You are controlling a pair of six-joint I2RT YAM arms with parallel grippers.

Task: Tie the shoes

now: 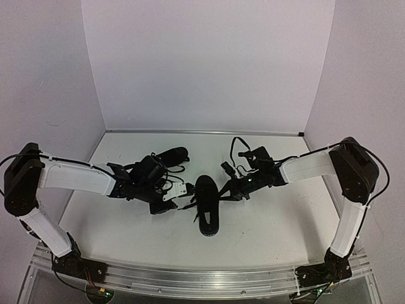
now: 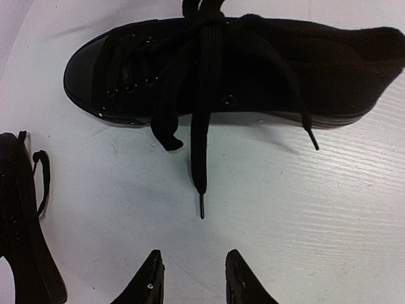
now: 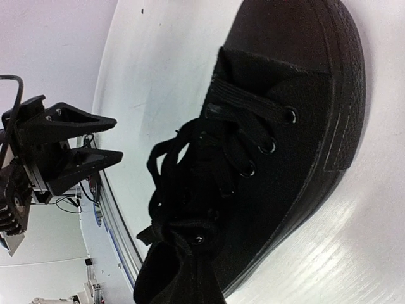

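Central shoe [image 2: 253,69]: laces [image 2: 201,126] crossed, ends loose on worktop [image 2: 285,209], loose bow formed, not yet tight. Left hand [image 2: 193,275] apart, empty; right hand [image 1: 224,190] together, hold unconfirmed.

1. Table [image 1: 272,244]: white, flat, matte surface with faint scuff marks and a fine grain.
2. Walls [image 1: 209,63]: plain white panels enclosing the table at the rear and both sides.
3. Rear strip [image 1: 202,132]: thin metal band along the joint between table and rear wall.
4. Front rail [image 1: 202,280]: aluminium profile running along the table's near edge.
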